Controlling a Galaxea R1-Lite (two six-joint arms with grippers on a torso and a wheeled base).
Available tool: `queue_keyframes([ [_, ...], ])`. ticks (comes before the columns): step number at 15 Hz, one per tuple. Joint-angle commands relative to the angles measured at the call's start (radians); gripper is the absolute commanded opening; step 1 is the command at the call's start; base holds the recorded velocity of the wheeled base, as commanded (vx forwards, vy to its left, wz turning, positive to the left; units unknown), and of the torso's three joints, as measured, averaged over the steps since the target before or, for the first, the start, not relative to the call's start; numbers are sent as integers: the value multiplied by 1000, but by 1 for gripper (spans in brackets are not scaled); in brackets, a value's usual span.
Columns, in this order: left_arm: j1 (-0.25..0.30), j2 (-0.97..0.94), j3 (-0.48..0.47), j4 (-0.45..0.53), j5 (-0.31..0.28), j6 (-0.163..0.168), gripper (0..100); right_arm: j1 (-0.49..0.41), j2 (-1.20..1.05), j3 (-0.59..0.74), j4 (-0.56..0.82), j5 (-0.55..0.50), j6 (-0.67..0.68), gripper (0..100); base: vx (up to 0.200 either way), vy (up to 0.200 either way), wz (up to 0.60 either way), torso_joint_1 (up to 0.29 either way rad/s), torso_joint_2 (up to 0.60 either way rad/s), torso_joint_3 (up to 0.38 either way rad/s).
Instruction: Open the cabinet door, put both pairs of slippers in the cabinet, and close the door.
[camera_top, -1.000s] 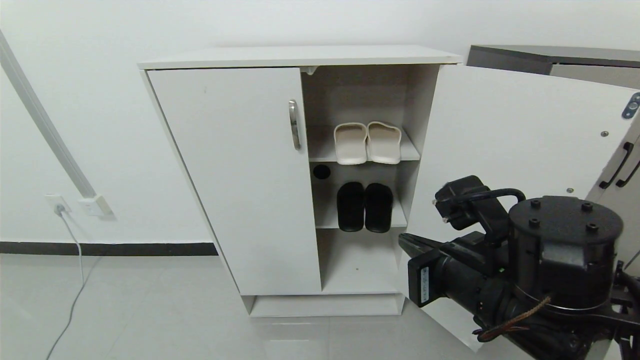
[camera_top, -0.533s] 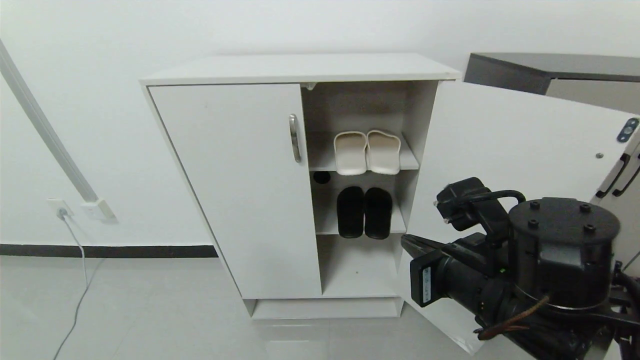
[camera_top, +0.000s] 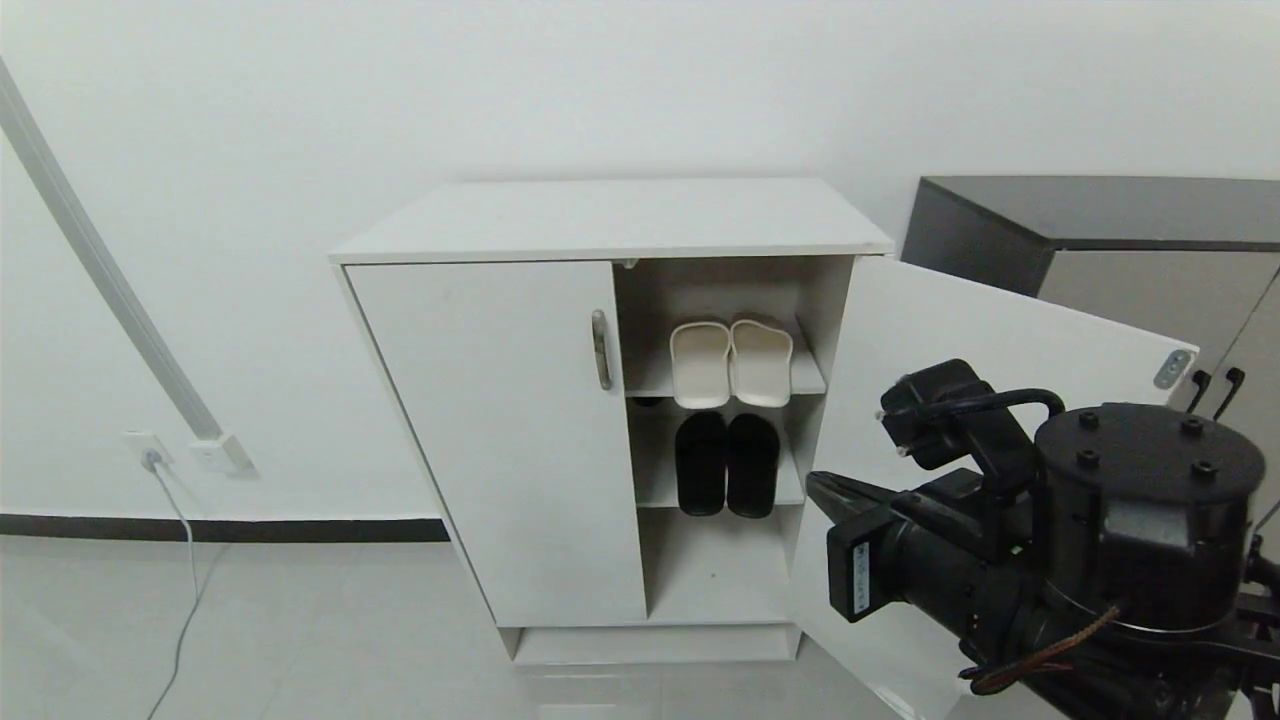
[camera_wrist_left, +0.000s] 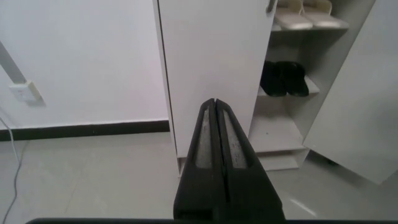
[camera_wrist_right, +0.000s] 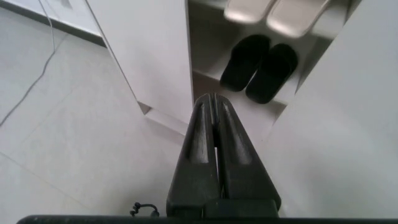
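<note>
Cabinet door (camera_top: 940, 345) is standing wide open on the right. White slippers (camera_top: 731, 362) are lying at the upper shelf's (camera_top: 812, 383) front edge, black slippers (camera_top: 727, 464) on the middle shelf (camera_top: 791, 493). Left gripper (camera_wrist_left: 214, 107) and right gripper (camera_wrist_right: 214, 101) are both pinching fully closed, holding nothing.

right arm (camera_top: 940, 585) black | round four-screw cap (camera_top: 1150, 455) | brown braided cable (camera_top: 1040, 655) | right gripper (camera_wrist_right: 215, 99) tapered

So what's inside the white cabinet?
White slippers on the upper shelf, black slippers on the shelf below. The closed left door hides the other half.
</note>
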Motion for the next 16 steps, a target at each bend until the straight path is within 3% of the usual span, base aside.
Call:
queue_keyframes([
  [1,1,1,-1,0,-1,2,0,1,-2,4,-4,0,-1,0,0,0,0,154,-466,-339],
  [16,1,1,-1,0,-1,2,0,1,8,9,-21,10,-1,0,0,0,0,196,-512,-320],
])
